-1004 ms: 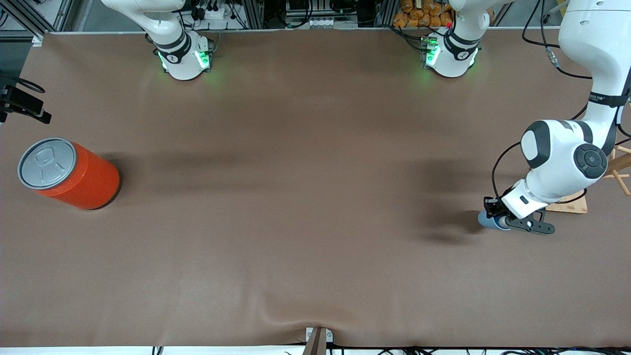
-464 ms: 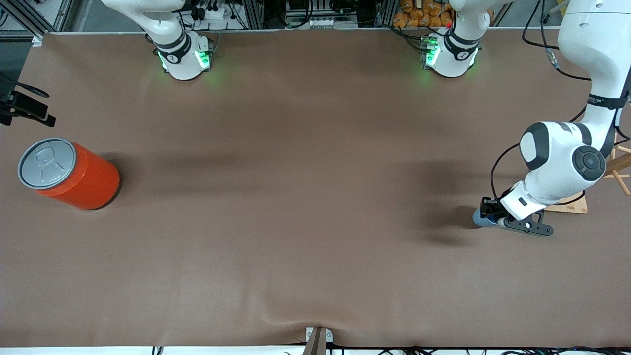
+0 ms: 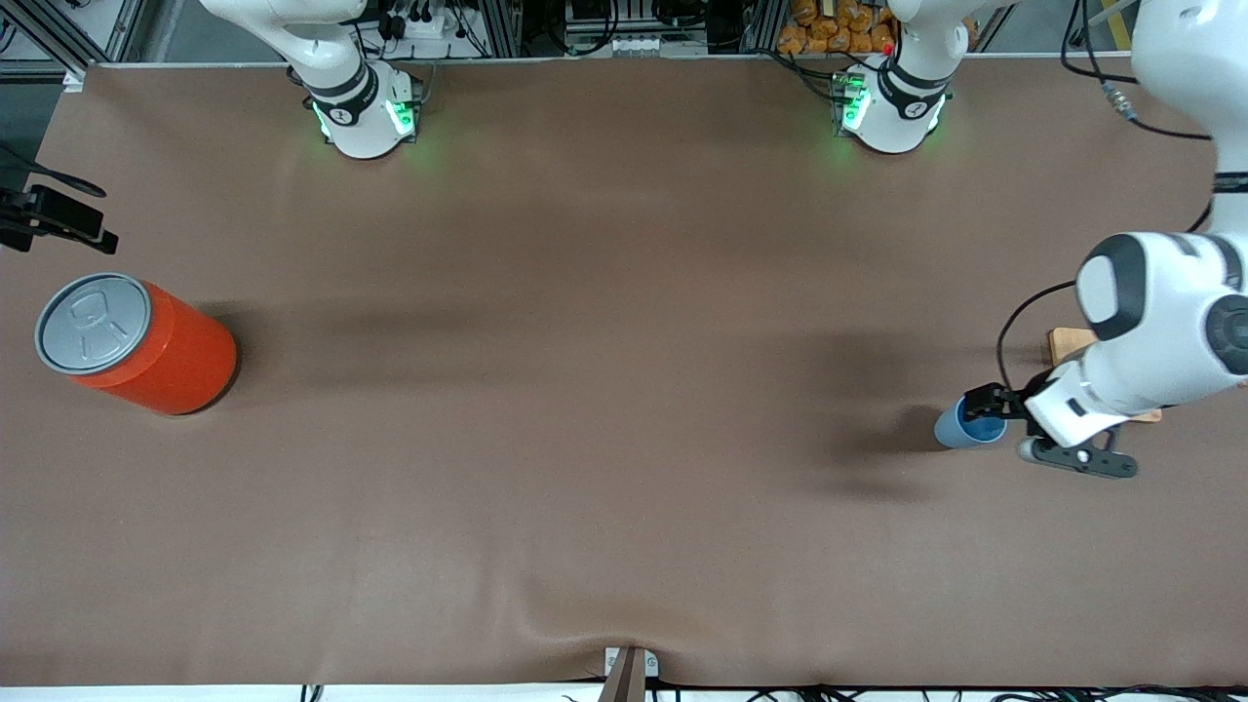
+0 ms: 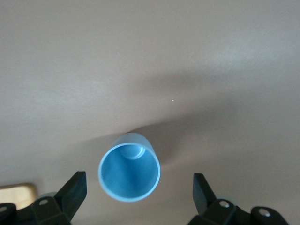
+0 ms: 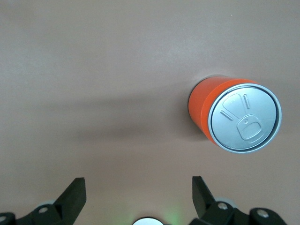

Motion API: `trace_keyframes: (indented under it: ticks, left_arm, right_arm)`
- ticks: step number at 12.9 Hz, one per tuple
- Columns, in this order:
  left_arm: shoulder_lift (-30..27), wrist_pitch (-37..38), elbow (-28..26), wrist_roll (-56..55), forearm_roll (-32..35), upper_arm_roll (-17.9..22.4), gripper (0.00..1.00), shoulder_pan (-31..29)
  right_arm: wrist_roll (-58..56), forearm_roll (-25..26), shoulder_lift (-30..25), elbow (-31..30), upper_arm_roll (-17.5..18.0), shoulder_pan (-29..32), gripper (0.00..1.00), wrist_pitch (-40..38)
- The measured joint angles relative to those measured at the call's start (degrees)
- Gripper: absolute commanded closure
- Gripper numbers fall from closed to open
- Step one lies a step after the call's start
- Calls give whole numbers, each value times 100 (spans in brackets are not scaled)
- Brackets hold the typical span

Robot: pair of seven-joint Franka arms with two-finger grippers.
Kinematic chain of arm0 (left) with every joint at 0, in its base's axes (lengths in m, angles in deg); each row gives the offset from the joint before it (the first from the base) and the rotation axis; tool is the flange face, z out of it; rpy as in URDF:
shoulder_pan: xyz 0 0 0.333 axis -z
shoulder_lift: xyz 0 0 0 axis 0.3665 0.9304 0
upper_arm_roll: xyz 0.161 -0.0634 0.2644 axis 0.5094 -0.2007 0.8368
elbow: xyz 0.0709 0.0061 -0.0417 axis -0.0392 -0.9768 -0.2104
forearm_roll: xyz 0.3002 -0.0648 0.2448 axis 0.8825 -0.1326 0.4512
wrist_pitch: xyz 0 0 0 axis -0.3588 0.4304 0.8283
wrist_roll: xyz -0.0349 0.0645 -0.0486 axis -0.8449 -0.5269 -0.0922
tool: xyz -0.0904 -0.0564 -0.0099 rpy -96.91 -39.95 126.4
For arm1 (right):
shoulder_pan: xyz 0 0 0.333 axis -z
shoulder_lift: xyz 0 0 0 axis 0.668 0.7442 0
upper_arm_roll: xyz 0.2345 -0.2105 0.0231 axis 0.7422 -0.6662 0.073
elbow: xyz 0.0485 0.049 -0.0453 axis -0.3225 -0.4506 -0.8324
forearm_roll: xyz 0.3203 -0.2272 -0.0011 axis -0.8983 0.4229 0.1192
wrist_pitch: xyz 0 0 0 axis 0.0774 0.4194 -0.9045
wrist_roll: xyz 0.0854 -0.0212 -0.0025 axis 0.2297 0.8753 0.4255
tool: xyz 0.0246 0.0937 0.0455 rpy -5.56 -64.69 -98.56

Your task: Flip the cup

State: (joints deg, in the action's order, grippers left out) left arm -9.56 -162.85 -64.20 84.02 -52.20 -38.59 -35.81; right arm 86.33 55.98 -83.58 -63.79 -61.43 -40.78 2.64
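Left wrist view gave us the clearest look: the light-blue cup stood upright on the brown table, mouth open toward the camera, and the left gripper had its fingers spread wide on either side of it, touching neither wall. The cup sat between the jaws, closer to the one at nine o'clock than to the one at three o'clock. The finger tips showed; their bases were cut off at the frame's edge.

In the front view we found the cup toward the left arm's end of the table, with the left gripper at its three o'clock, well above the surface; its fingers were hard to make out there. A wooden stand lay mostly hidden under the arm.

The right arm waited; the right gripper hung with its jaws apart, empty, above the table beside the orange can, whose grey lid faced up at the right arm's end.
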Motion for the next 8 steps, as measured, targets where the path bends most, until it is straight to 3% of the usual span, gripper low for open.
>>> trace_keyframes:
  ticks: [3, 8]
  left_arm:
    - [-97, 579, 713, 13, -10, 16, 0, -58]
    - [-922, 1763, 1022, -426, -124, 37, 0, -79]
  right_arm:
    - [0, 0, 0, -1, 0, -2, 0, 1]
    - [0, 0, 0, -1, 0, -3, 0, 10]
